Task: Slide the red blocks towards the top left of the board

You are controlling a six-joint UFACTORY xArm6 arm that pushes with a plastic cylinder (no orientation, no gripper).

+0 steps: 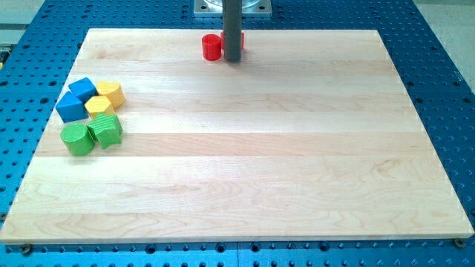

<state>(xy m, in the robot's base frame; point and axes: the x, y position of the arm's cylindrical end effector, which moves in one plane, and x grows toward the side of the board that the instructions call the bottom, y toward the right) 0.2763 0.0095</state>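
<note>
A red round block [212, 47] sits near the board's top edge, a little left of centre. A second red block [241, 39] shows only as slivers on both sides of the rod, mostly hidden behind it; its shape cannot be made out. My tip [233, 59] rests on the board in front of the second red block, just right of the round one and close to or touching it.
A cluster lies at the view's left: two blue blocks [82, 89] [71, 107], two yellow blocks [110, 93] [99, 107], a green cylinder [76, 139] and a green block [105, 130]. The wooden board [245, 163] lies on a blue perforated table.
</note>
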